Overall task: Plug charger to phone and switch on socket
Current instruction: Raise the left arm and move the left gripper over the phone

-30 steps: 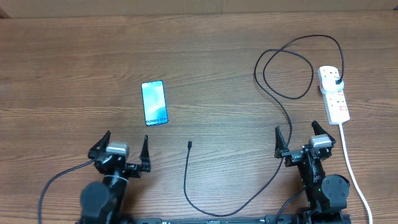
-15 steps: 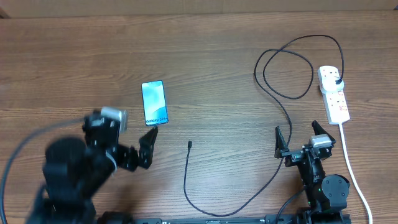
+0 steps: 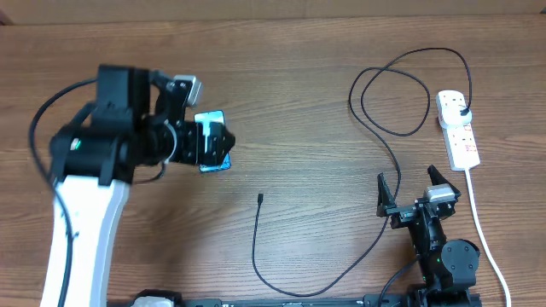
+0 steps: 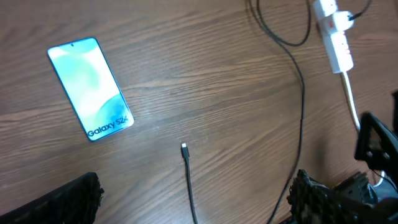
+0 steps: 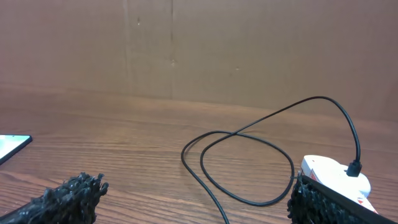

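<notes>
Both jaws wide open, empty.
Charger (image 4: 188,180) limp, light: pinch just behind connector tip (image 4: 184,147), ahead of left jaws.

Our left arm (image 3: 81,213) has a long white link under bulky black joint housings, and a black cable (image 3: 37,124) loops off it. Our right arm (image 3: 448,256) is black, with a grey camera block (image 3: 441,194) at the wrist. Both the left gripper (image 3: 217,145) and the right gripper (image 3: 410,189) have black fingers (image 5: 68,196) with rough, pitted faces.
</notes>
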Action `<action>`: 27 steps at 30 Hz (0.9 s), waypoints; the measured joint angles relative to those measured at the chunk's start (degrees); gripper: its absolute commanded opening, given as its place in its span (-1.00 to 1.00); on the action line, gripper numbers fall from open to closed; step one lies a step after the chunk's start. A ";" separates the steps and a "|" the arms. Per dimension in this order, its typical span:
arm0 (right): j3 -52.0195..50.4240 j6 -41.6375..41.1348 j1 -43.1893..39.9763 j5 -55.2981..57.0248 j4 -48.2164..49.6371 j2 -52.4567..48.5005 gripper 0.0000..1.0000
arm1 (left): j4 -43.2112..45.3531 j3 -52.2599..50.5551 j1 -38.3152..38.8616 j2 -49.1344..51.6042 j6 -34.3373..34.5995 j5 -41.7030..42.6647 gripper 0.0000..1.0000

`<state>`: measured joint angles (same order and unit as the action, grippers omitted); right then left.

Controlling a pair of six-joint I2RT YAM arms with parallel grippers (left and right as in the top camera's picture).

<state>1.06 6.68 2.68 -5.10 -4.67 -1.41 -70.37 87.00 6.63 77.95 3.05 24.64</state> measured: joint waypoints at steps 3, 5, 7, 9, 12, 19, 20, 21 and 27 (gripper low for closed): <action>0.00 -0.02 0.00 0.00 -0.02 0.00 1.00 | 0.83 0.04 0.00 3.93 0.04 0.04 0.26; 0.00 -0.02 0.00 0.02 -0.02 0.00 1.00 | 0.94 0.04 0.00 6.78 0.42 0.07 -0.41; 0.00 -0.02 0.00 -0.02 0.00 0.00 1.00 | 0.94 0.04 0.00 9.40 0.46 0.09 -0.91; 0.00 -0.02 0.00 0.00 -0.04 0.00 0.99 | 0.79 0.04 0.00 11.80 0.46 0.09 -0.92; 0.00 0.00 0.00 0.00 0.00 0.00 0.99 | -0.20 0.07 0.00 15.30 0.81 0.09 -0.91; 0.00 0.02 0.00 0.00 -0.02 0.00 1.00 | -0.96 0.07 0.02 21.33 1.36 0.02 -0.92; 0.00 0.02 0.00 0.00 0.00 0.00 1.00 | -0.94 0.07 0.02 21.75 1.42 0.00 -0.91; 0.00 -0.02 0.00 0.00 0.00 0.00 0.99 | -0.92 0.07 0.02 22.21 1.66 -0.11 -0.91; 0.00 0.00 0.00 -0.02 -0.02 0.00 1.00 | -0.74 0.07 0.31 23.02 4.20 -3.06 -0.92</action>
<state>1.06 6.68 2.68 -5.13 -4.69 -1.41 -71.11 87.07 6.94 100.97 7.25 21.58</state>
